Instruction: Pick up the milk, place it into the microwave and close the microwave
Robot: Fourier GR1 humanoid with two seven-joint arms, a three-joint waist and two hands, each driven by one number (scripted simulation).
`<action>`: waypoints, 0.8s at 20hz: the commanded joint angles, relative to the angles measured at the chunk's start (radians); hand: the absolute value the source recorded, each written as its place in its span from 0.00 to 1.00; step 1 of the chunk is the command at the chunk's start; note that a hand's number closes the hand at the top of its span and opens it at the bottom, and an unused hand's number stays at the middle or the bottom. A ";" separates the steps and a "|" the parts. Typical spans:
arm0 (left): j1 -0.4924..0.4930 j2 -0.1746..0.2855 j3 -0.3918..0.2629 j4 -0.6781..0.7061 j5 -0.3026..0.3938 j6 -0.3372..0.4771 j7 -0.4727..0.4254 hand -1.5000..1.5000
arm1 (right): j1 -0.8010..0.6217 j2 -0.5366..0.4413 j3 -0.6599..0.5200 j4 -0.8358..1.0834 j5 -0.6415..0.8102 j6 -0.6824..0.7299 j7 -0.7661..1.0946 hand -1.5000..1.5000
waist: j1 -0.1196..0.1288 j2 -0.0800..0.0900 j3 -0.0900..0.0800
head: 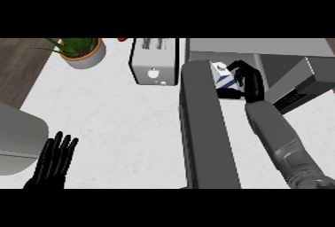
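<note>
milk carton gripped at the microwave's mouth

low at the left edge, left hand (53, 158) open, fingers straight and up, resting beside a grey rounded object (20, 137). further back on the white counter (111, 115), a potted plant (82, 51), then a white toaster (155, 62). right of that, microwave door (206, 133) swung wide open. just past its far end, milk carton (223, 76) upright at the opening of the microwave (262, 46), wrapped by the curled fingers of the right hand (247, 82).
</note>
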 commanded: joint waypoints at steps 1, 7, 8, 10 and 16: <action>-0.008 -0.002 0.002 -0.019 -0.010 0.018 0.027 0.00 | -0.085 -0.040 0.005 0.084 0.036 -0.069 0.066 1.00 | 0.020 0.006 0.001; -0.039 0.018 -0.004 0.025 -0.086 0.039 0.028 0.00 | -0.105 -0.070 -0.005 0.107 0.050 -0.233 0.078 1.00 | 0.050 0.026 0.003; -0.063 0.009 -0.013 0.031 -0.098 0.059 0.059 0.00 | -0.128 -0.081 -0.002 0.115 0.055 -0.225 0.094 1.00 | 0.035 0.021 0.002; -0.047 0.023 -0.002 0.025 -0.110 0.056 0.039 0.00 | -0.103 -0.095 -0.010 0.117 0.053 -0.251 0.069 1.00 | 0.046 0.023 0.003; -0.053 0.032 -0.017 0.020 -0.123 0.040 0.041 0.00 | -0.143 -0.110 0.054 0.178 0.127 -0.288 0.128 0.00 | 0.082 0.036 0.003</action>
